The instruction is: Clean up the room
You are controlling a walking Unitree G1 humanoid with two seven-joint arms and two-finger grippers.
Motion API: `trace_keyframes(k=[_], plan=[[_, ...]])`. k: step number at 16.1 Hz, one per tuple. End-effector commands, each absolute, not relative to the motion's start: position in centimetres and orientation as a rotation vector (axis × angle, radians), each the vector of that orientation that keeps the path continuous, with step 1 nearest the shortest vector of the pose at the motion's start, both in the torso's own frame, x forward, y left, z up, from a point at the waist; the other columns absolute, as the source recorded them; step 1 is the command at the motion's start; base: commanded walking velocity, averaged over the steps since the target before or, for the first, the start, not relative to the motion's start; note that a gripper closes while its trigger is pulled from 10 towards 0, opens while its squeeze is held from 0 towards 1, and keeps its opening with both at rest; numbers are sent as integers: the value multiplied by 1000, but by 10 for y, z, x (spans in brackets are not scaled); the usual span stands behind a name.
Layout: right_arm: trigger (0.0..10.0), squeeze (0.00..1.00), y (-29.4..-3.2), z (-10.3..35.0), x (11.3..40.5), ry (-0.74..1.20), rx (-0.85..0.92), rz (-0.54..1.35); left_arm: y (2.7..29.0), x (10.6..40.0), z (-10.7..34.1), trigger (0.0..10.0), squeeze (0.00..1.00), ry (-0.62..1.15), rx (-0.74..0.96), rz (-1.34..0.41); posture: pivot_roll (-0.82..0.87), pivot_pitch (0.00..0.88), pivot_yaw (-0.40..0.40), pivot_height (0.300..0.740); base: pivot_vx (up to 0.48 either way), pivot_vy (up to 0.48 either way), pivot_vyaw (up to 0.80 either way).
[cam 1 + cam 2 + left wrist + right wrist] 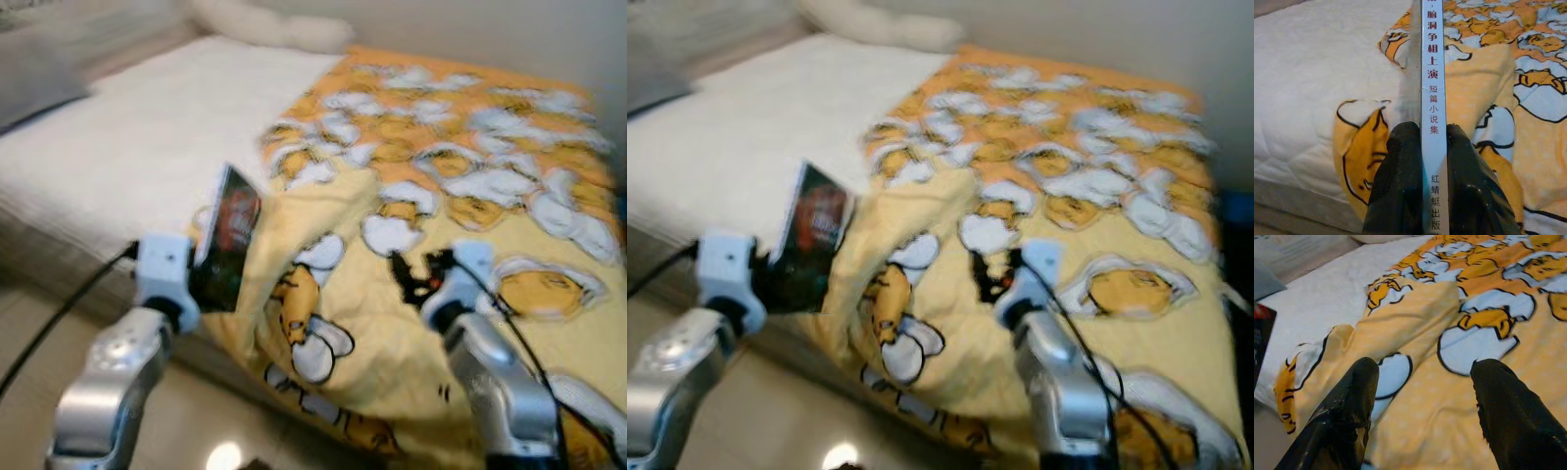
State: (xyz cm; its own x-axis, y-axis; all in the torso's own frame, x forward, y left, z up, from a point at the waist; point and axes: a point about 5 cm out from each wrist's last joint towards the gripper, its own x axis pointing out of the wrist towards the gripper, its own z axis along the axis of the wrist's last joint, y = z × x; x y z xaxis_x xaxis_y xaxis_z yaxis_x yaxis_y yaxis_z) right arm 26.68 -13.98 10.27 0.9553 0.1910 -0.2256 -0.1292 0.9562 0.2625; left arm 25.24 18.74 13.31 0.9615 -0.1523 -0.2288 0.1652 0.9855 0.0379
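The step in hand looked like carrying off a stray item: the left gripper (1422,161) was closed on a thin paperback book with a dark red-and-black cover and a white spine (227,235), its two black fingers (1400,181) pinching the spine edge from either side. The book stood roughly upright, tilted a little, just above the near left edge of the bed and beside the folded-back corner of the yellow-and-orange cartoon-print quilt (411,245).

The right gripper (1422,382) hovered over the quilt with its fingers spread wide and nothing between them.

The next move probably called for finding a proper place for the book (none was visible here) and holding the thin spine firmly, since a narrow pinch could let it swing or slip.

The bed carried a white textured mattress cover (147,147) on its left part, the quilt spread over the right, and a pale pillow (269,24) at the far end. A light glossy tiled floor (206,431) lay below, and a plain wall (470,29) stood behind.
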Motion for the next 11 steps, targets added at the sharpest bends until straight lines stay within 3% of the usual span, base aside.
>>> trace_keyframes(k=[1, 7, 11], plan=[[10000, 0, -147, 102, 268, 264, 239, 137, 178, 256, 142, 10000, 0, 191, 54, -201, 57, 0, 14, 740, 0, 454, -800], [10000, 0, -141, 101, 270, 265, 217, 164, 180, 258, 143, 10000, 0, 197, 71, -213, 64, 0, 17, 740, 0, 456, -800], [10000, 0, -139, 102, 269, 261, 212, 189, 180, 258, 142, 10000, 0, 205, 77, -215, 67, 0, 18, 740, 0, 455, -109]])
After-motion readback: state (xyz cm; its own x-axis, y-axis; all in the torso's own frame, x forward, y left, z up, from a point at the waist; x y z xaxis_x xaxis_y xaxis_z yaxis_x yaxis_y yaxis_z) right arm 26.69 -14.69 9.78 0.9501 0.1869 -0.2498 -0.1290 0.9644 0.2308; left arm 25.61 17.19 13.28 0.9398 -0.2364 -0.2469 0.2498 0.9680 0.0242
